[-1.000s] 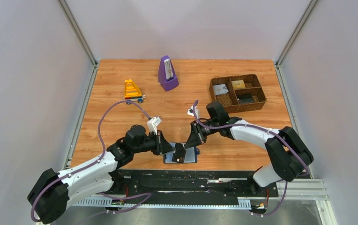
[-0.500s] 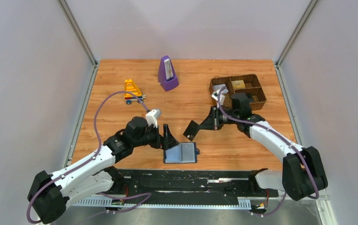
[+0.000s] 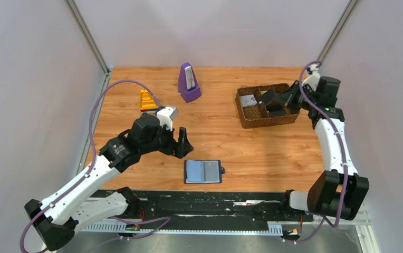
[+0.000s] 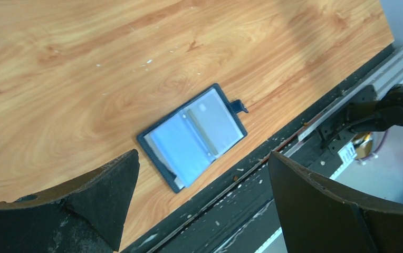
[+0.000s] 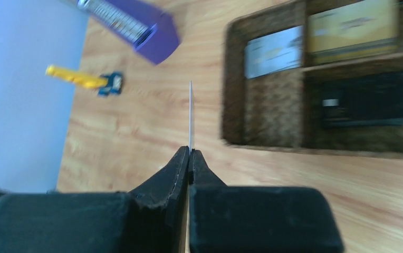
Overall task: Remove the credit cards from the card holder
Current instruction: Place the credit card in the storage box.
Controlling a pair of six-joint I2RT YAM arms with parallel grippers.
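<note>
Right hand [image 5: 190, 153] pinches thin grey plastic card [image 5: 190, 113] at brown woven basket [image 3: 265, 124] | open left hand [image 4: 203, 158] nearer black folding card holder [image 3: 203, 171]

Card holder [image 3: 203, 171]: lies open and flat on the tabletop [image 3: 252, 153], near the front edge. The black cover faces down, the blue-grey sleeve pages face up, and a small closure tab projects from the right side.

Credit card [image 5: 190, 113]: thin, seen edge-on, pinched in the closed right tool [image 5: 190, 153] close to the basket [image 5: 233, 89].

Second credit card [image 5: 365, 100]: dark, lies flat in one basket compartment.
</note>
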